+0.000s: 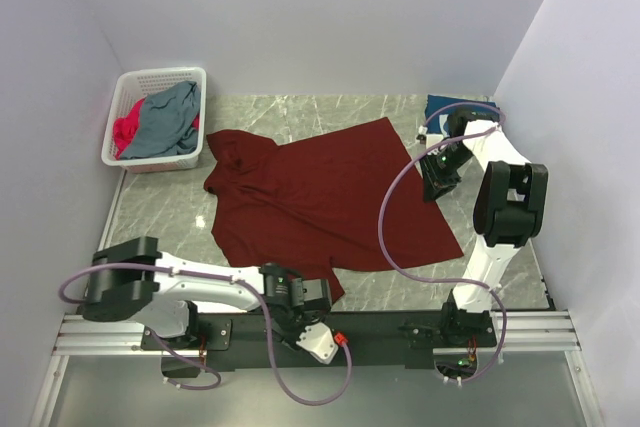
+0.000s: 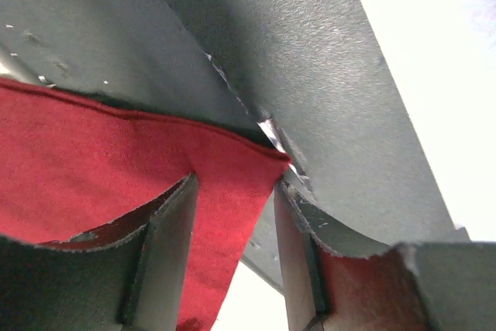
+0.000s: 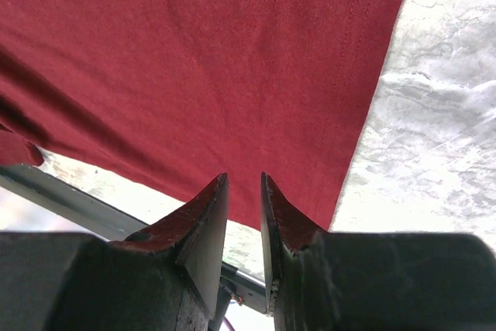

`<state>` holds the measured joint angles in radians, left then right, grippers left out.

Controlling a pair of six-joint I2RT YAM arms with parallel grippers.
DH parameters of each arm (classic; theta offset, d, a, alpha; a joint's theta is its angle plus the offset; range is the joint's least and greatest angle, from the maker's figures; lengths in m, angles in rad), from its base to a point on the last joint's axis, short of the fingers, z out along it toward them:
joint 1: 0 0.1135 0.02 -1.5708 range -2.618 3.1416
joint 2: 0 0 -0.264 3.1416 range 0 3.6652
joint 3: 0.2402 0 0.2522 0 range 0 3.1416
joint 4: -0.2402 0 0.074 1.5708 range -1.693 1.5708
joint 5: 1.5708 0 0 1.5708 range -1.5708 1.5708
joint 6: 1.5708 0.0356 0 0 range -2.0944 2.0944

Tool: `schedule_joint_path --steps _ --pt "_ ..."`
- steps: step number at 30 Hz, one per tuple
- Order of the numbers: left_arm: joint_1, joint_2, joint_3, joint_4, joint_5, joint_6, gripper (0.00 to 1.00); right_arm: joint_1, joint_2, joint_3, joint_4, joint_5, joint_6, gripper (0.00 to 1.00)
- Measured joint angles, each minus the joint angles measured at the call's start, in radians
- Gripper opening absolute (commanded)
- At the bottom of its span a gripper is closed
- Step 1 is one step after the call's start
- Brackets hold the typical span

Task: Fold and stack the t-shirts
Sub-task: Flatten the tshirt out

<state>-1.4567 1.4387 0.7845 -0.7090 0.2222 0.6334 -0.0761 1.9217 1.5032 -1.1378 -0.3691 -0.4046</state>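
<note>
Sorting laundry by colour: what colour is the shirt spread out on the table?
The shirt is plain dark red; the top view shows it best.

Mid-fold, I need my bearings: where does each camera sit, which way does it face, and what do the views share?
Top external: above and behind the bases, looking down on the table and the spread maroon shirt; the left arm and right arm both show.
Left wrist: on the left arm, looking along the left gripper at a shirt corner lying between its fingers, against grey metal.
Right wrist: on the right arm, looking past the right gripper at the shirt's edge and bare marble.
Shared: all three show the maroon shirt.
</note>
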Motion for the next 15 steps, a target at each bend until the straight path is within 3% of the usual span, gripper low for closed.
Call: schedule_joint_path --steps 2,5,6,8,14,15 --pt "0.0 0.029 0.002 0.01 -0.007 0.002 0.46 0.0 0.005 0.0 0.0 -0.002 0.0 0.31" --pt "0.001 0.025 -0.004 0.03 -0.022 -0.002 0.23 0.0 0.012 0.0 0.0 -0.003 0.003 0.3" --pt "0.002 0.018 -0.01 0.043 -0.032 0.001 0.09 0.0 0.015 0.0 0.0 -0.003 0.003 0.3" --pt "0.003 -0.009 -0.021 0.054 -0.032 -0.001 0.01 0.0 0.016 0.0 0.0 -0.003 0.003 0.3" --pt "-0.061 -0.267 -0.02 -0.041 0.105 0.02 0.01 0.003 0.016 -0.001 0.0 0.002 0.003 0.3" --pt "-0.088 -0.307 -0.007 -0.068 0.146 0.023 0.05 0.005 0.016 -0.003 0.002 0.003 0.003 0.3"
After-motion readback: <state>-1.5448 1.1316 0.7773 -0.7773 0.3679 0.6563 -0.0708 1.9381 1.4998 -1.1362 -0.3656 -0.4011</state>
